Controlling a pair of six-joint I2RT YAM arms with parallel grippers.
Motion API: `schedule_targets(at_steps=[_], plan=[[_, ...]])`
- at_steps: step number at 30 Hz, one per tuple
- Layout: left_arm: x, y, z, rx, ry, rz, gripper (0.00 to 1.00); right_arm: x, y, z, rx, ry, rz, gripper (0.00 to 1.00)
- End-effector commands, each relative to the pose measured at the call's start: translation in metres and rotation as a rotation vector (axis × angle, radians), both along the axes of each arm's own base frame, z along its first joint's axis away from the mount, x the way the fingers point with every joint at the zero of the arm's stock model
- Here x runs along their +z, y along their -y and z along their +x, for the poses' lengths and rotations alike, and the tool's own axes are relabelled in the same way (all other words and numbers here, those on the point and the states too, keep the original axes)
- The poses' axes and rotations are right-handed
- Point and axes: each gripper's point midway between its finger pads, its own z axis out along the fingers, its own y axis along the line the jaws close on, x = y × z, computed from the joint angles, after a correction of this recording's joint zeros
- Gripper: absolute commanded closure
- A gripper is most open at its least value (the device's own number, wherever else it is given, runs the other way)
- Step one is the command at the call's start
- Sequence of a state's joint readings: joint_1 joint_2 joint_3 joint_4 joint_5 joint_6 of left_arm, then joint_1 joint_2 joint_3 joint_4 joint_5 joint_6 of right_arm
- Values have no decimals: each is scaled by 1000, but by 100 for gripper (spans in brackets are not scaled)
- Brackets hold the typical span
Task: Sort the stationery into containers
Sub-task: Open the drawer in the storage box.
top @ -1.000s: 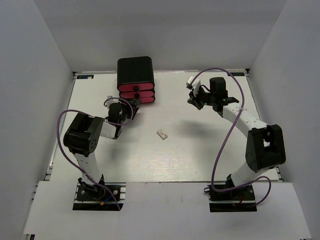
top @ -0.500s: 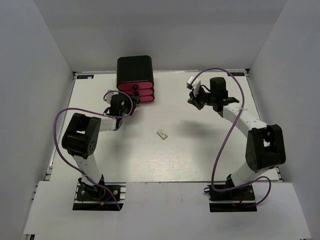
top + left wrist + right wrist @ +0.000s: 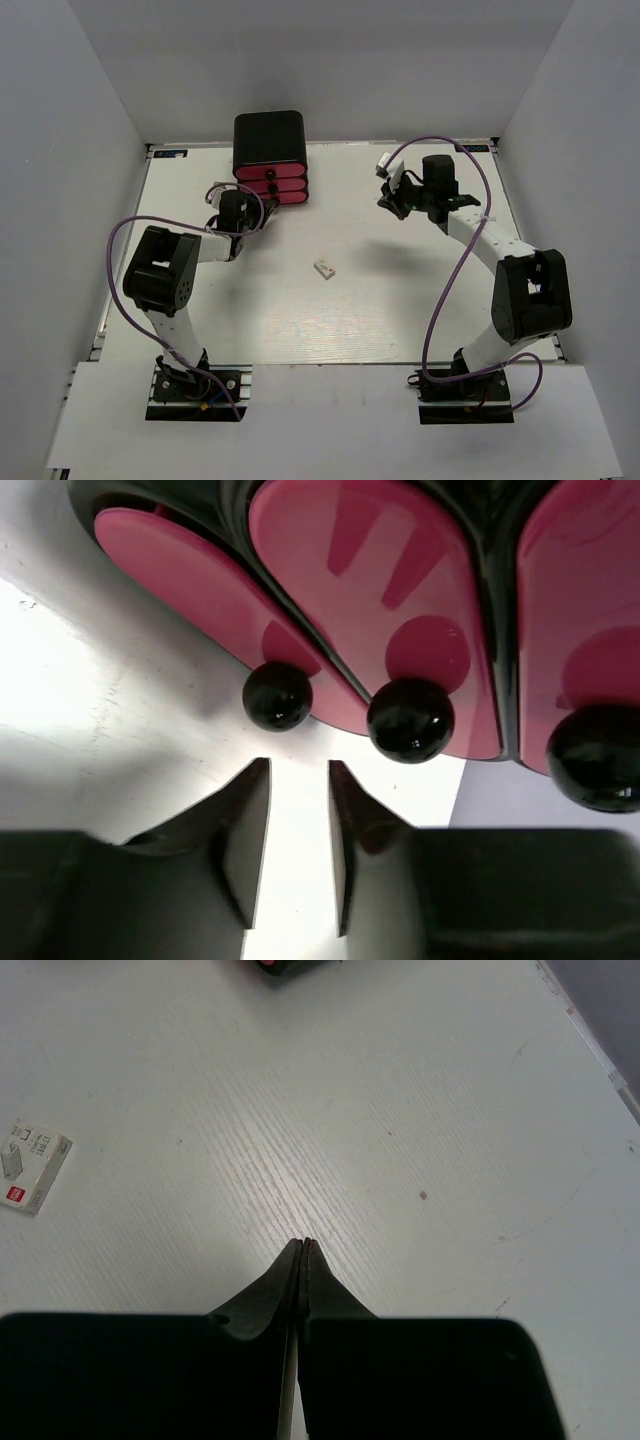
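Observation:
The black cabinet (image 3: 269,138) stands at the back left with three stacked pink-red drawers (image 3: 272,186), each with a round black knob. My left gripper (image 3: 252,207) is just in front of the drawers, open by a narrow gap and empty. In the left wrist view my left gripper (image 3: 298,770) sits just below the knobs (image 3: 277,695) (image 3: 410,719), touching neither. My right gripper (image 3: 387,203) is shut and empty above the table at the back right (image 3: 304,1244). A small white block (image 3: 323,268) lies mid-table and also shows in the right wrist view (image 3: 33,1165). No pens are in view.
The white table (image 3: 400,300) is walled by grey panels on three sides. Purple cables loop over both arms. The cabinet's corner shows at the top edge of the right wrist view (image 3: 290,965).
My left gripper has moved only slightly, ending close in front of the drawer knobs. The right arm has hardly moved. The white block has not moved.

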State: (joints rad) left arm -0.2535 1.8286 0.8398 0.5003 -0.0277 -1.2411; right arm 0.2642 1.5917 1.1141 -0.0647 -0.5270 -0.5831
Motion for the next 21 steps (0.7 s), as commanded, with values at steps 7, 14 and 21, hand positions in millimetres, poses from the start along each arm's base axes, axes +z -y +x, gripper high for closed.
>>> schedule_targets(at_steps=[7,14,21], plan=[[-2,3,15,-35,11,48,53,12,2,-3,9,37,11,100],[-15,1,22,-16,1,60,53,10,6,0,1,37,6,100],[-11,0,32,5,37,50,51,5,9,1,-3,24,0,100]])
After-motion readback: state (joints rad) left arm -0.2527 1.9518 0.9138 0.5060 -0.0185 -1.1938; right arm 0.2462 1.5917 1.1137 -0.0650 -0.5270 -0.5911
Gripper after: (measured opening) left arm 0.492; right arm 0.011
